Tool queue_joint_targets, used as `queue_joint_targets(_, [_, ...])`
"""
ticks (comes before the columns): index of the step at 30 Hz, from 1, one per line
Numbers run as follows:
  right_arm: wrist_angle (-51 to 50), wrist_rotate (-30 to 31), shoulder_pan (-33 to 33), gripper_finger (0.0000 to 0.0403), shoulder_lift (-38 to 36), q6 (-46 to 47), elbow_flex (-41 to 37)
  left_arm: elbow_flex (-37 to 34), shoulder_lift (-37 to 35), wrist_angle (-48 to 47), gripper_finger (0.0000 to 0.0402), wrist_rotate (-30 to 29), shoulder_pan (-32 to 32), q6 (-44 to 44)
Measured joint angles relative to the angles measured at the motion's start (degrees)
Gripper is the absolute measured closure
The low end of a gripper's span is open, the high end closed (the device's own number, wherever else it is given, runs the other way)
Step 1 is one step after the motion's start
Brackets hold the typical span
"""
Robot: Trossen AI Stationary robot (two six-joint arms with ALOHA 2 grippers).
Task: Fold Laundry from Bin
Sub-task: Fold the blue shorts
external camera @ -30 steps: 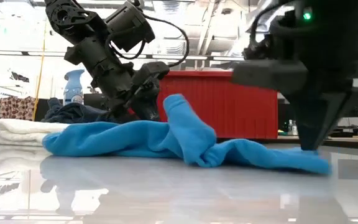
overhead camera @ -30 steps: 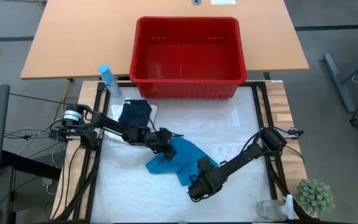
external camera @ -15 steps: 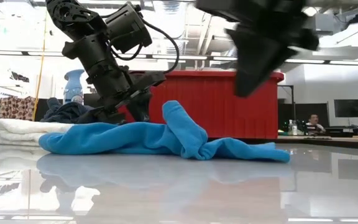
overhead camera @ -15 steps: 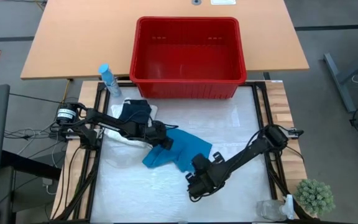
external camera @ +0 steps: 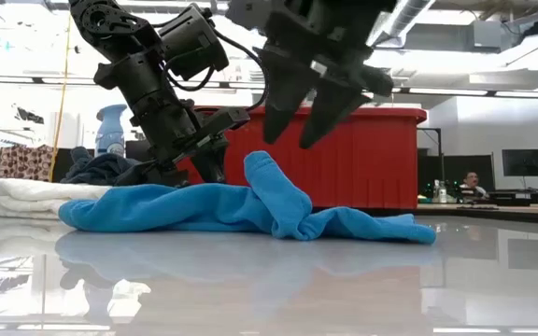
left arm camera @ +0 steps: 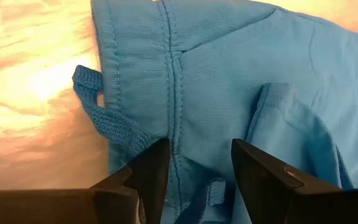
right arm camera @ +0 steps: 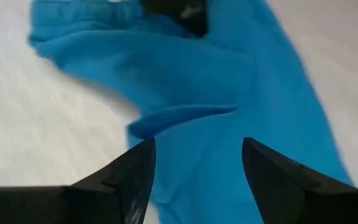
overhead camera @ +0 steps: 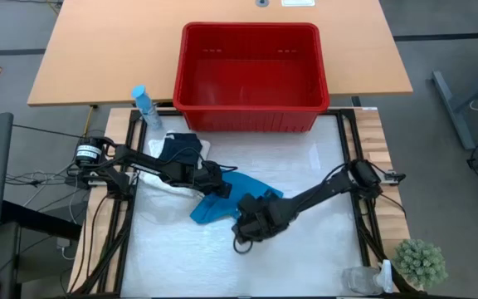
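Currently, table: white work surface [overhead camera: 305,249] with the red bin [overhead camera: 250,75] at its far edge, on the tan tabletop beyond
Bin: upright, its inside looks bare from above; in the low view it stands as a red wall [external camera: 372,159] behind the cloth
Blue cloth: teal-blue garment [overhead camera: 222,198] lies crumpled near the middle of the white surface, left of centre; in the low view [external camera: 250,205] it is a low rumpled ridge with one fold standing up in the middle and a thin tail running out to one side
Left gripper: [overhead camera: 214,188] down at the blue cloth's upper edge; in its wrist view the two fingers [left arm camera: 148,171] stand apart over a seam and a small knit loop of the cloth; whether they pinch the fabric, cannot tell
Right gripper: [overhead camera: 247,223] above the cloth's near right end; low view shows it [external camera: 311,103] raised clear of the cloth, fingers spread wide, nothing between them; its wrist view looks down past the parted fingers [right arm camera: 129,180] onto blue fabric
Other laundry: dark navy piece [overhead camera: 179,152] resting on a folded white piece [overhead camera: 166,177], at the left of the surface, near the bin's front left corner; low view shows the white stack [external camera: 26,198] with the dark heap [external camera: 106,168] on top
Spray bottle: pale blue bottle [overhead camera: 144,104] just left of the bin
Plant: small green potted plant [overhead camera: 420,262] at the near right corner
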Motion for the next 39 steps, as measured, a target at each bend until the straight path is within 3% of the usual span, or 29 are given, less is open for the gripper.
queue_joint_targets(5, [5.1, -2.5, 0.3, 0.0138, 0.0, -3.1, 0.0, 0.0, 0.0, 0.2, 0.0233, -0.1, 0.0, 0.0])
queue_joint_targets(14, [4.5, -2.2, -0.1, 0.0138, 1.0, -3.9, 0.0, 0.0, 0.0, 0.5, 0.0233, -0.4, 0.0, 0.5])
queue_joint_targets(19, [7.3, -7.4, -0.5, 0.0138, 3.2, -5.6, 0.0, 0.0, 0.0, 0.7, 0.0233, -0.4, 0.0, 0.5])
queue_joint_targets(23, [5.9, -8.1, -0.5, 0.0146, 4.8, -3.5, -0.1, 0.0, 0.0, 0.8, 0.0233, -0.4, 0.0, 0.8])
queue_joint_targets(27, [5.4, -8.0, -0.5, 0.0204, 4.7, -3.2, -0.1, 0.0, 0.0, 0.9, 0.0233, -0.2, 0.0, 0.9])
queue_joint_targets(33, [5.4, -8.1, -0.1, 0.0368, 4.7, -2.3, -0.1, 0.0, 0.0, 1.0, 0.0233, 0.1, 0.0, 0.9])
queue_joint_targets(39, [4.3, -6.6, 2.0, 0.0383, 4.5, 2.6, -0.1, 0.0, 0.0, 1.0, 0.0233, 0.3, 0.0, 0.9])
